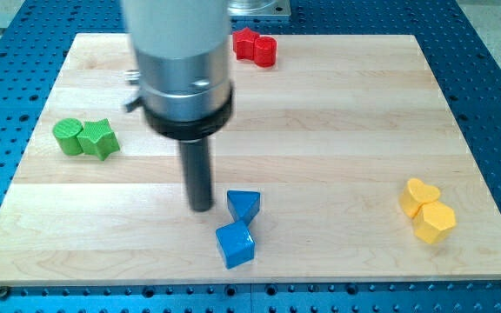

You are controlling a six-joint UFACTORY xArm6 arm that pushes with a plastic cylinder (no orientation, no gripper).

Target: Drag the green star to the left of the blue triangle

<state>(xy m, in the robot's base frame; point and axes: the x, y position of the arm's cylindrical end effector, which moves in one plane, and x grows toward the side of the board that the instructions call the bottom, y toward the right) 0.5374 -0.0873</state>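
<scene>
The green star (pixel 99 138) lies at the view's left on the wooden board (pixel 320 130), touching a green cylinder (pixel 69 136) on its left. The blue triangle (pixel 243 205) sits low in the middle of the board, with a blue cube (pixel 235 244) just below it. My tip (pixel 200 207) rests on the board just left of the blue triangle, a small gap apart, and well to the right of the green star.
Two red blocks (pixel 256 46) sit at the board's top edge. A yellow heart-like block (pixel 420 196) and a yellow hexagon (pixel 434 222) lie at the lower right. The arm's grey body (pixel 181 61) hides part of the upper board.
</scene>
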